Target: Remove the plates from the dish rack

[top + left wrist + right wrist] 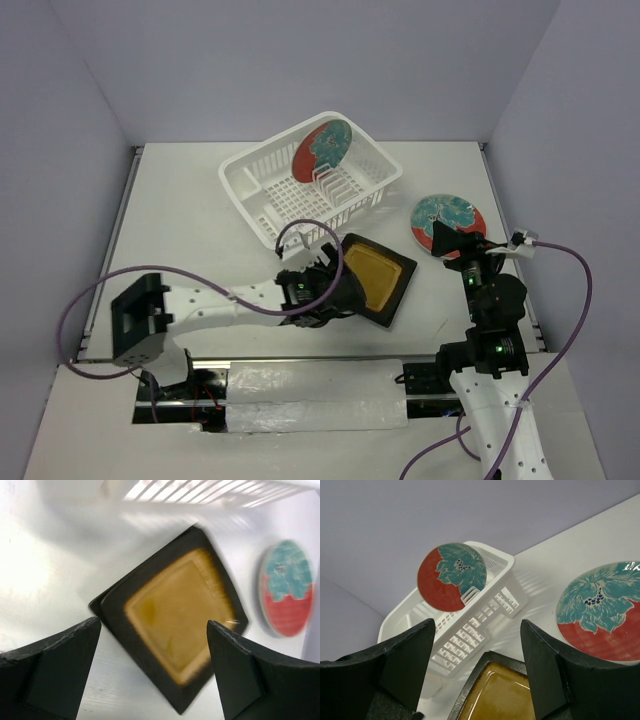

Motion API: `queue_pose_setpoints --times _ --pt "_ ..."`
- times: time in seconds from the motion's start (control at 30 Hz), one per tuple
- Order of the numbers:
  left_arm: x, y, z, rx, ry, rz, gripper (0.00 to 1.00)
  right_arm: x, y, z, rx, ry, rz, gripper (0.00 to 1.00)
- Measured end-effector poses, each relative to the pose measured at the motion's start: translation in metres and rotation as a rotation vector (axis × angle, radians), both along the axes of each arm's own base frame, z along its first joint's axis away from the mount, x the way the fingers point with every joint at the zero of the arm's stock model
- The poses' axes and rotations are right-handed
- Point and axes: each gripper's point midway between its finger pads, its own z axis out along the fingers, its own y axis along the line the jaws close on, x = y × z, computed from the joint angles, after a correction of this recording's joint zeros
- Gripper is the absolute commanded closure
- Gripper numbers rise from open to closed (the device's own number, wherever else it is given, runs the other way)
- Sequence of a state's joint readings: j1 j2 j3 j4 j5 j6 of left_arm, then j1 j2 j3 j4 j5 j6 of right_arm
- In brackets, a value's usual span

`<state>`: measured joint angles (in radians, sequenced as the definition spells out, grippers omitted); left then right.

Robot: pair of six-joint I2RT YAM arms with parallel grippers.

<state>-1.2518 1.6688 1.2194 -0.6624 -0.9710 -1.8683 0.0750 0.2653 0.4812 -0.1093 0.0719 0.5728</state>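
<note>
The white dish rack [262, 190] stands at the back centre with one round red-rimmed plate [322, 150] upright in its slots. A second round plate [447, 218] lies flat on the table to the right. The square amber-centred plate [380, 278] lies flat in front of the rack; a second dark rim shows under its left corner [100, 605]. The teal-centred square plate is not visible as such. My left gripper [345, 285] is open and empty well above the amber plate's left edge [175, 620]. My right gripper [450, 240] is open and empty over the near edge of the flat round plate.
The right wrist view shows the rack [485, 630], its standing plate [451, 577], the flat round plate [600, 612] and the amber plate [495, 695]. A black mount [135, 315] sits near the left front edge. Grey walls close off the back and sides.
</note>
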Motion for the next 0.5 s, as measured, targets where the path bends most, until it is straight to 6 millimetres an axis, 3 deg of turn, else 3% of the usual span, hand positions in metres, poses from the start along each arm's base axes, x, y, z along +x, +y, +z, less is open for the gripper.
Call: queue_pose_setpoints --times 0.17,0.33,0.4,0.43,0.5 --pt "0.023 -0.004 0.101 -0.09 -0.207 -0.302 0.01 0.0 0.002 0.0 0.001 0.0 0.009 0.23" --pt "0.067 0.025 0.206 0.068 -0.483 -0.499 0.01 -0.003 0.009 0.005 -0.025 -0.032 0.054 0.22" --pt "0.085 0.023 0.249 0.152 -0.586 -0.535 0.05 -0.005 0.013 0.008 -0.033 -0.061 0.075 0.22" --pt "0.093 0.024 0.266 0.195 -0.629 -0.551 0.16 -0.006 0.014 0.009 -0.036 -0.072 0.084 0.22" --pt "0.107 0.024 0.289 0.273 -0.697 -0.59 0.29 -0.007 0.017 0.008 -0.044 -0.079 0.098 0.22"
